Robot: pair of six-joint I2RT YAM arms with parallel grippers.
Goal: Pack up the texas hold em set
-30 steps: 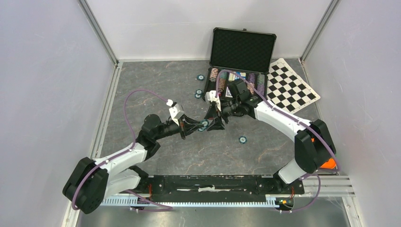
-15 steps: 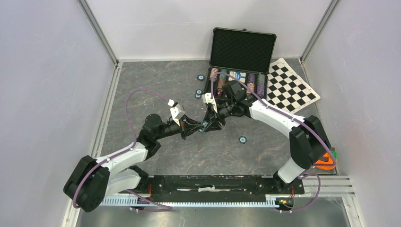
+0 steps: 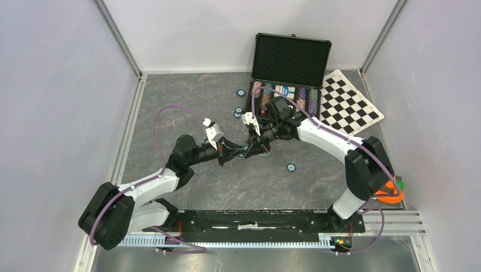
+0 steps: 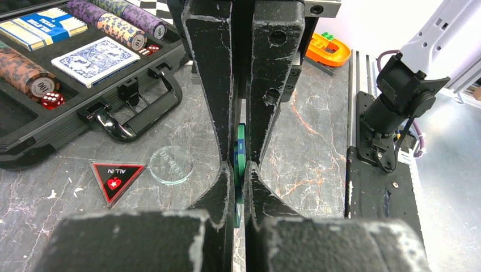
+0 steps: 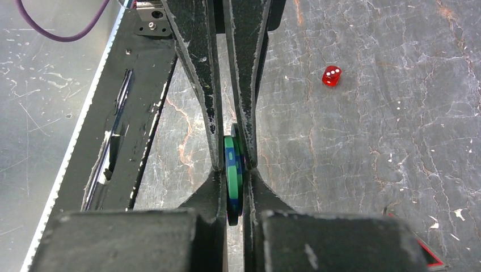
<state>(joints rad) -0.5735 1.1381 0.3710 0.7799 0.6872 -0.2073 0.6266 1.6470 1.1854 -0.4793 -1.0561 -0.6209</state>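
Two green-and-blue poker chips hang on edge above mid-table, pinched from both sides. My left gripper (image 3: 241, 151) is shut on them from the left, my right gripper (image 3: 253, 148) from the right. In the left wrist view the chips sit between my own fingertips (image 4: 224, 175), with the right arm's fingers (image 4: 210, 85) reaching in from above. The right wrist view shows the chips (image 5: 232, 164) in my right gripper (image 5: 232, 170). The open black case (image 3: 290, 56) stands behind, holding chip rows, card decks (image 4: 99, 54) and dice (image 4: 52, 100).
Loose chips (image 3: 291, 167) (image 3: 241, 93) lie on the table. A red triangular marker (image 4: 116, 178) and a clear disc (image 4: 170, 164) lie by the case handle (image 4: 142, 113). A red die (image 5: 332, 75) lies on the table, a checkered mat (image 3: 346, 105) beside the case, an orange ring (image 3: 388, 192) at the right.
My right gripper has moved in from the right and shut on the chips that the left gripper holds. The left arm has barely moved.
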